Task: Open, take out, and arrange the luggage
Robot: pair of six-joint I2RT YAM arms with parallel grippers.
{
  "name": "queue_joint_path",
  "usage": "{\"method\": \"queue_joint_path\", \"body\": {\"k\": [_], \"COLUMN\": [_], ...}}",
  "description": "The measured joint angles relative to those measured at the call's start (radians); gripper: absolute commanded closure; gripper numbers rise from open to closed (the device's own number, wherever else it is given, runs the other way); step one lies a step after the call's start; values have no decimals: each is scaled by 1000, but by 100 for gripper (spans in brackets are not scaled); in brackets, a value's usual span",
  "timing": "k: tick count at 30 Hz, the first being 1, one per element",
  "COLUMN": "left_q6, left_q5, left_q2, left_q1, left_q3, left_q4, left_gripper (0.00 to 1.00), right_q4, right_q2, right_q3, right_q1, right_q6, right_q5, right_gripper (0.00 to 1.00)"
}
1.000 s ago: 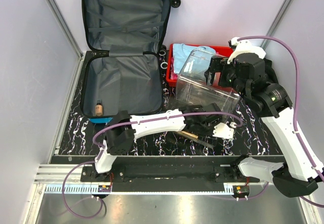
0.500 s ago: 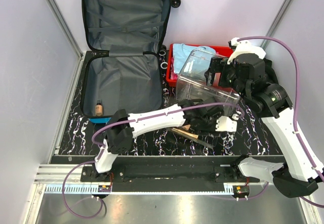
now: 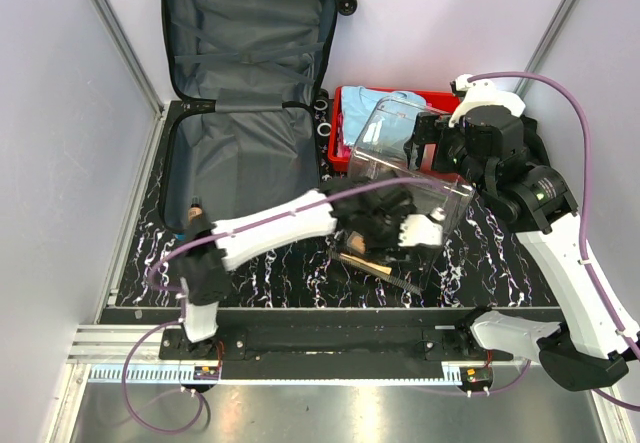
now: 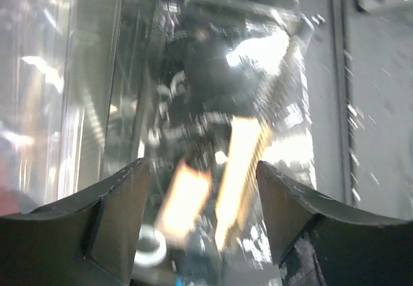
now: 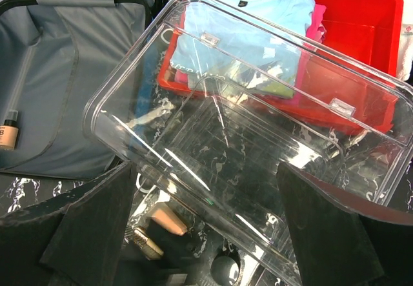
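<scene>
The luggage [image 3: 245, 113] is a bright blue suitcase lying open at the back left, its grey-lined lid leaning on the wall. A small brown bottle [image 3: 196, 207] lies in its near half. My left gripper [image 3: 415, 231] is open beside the near wall of the tilted clear bin [image 3: 410, 168], a little beyond a wooden brush [image 3: 372, 262] on the table. In the blurred left wrist view the brush [image 4: 242, 170] and a peach-coloured piece [image 4: 184, 195] lie past the empty left gripper [image 4: 203, 221]. My right gripper [image 5: 206, 234] is open over the clear bin [image 5: 245, 124], gripping nothing.
A red tray [image 3: 440, 98] with a light blue shirt [image 3: 375, 103] stands behind the bin at the back right. Grey walls close in left, back and right. The left arm [image 3: 270, 228] stretches across the suitcase's near corner. The table is black marbled [image 3: 140, 273].
The left gripper has opened, leaving the wooden brush on the table, and has swung back and to the left toward the bin. The right arm and bin have not moved.
</scene>
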Motion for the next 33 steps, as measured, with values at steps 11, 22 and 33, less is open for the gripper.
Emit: {"method": "queue_joint_path", "body": {"k": [11, 22, 33], "left_q6": [-22, -11, 105], "left_q5": [136, -5, -220], "left_q2": [-343, -338, -55], "left_q1": [436, 1028, 1144], "left_q3": [-105, -264, -376], "left_q4": [-196, -236, -218], "left_gripper": [40, 65, 69], "right_q4": [46, 94, 121], "right_q2": [16, 105, 149], "right_q3": [-35, -51, -51], "right_q1": [0, 0, 0], "right_q6": [-25, -104, -166], "right_q5": [-36, -53, -48], "right_gripper": [5, 4, 4]}}
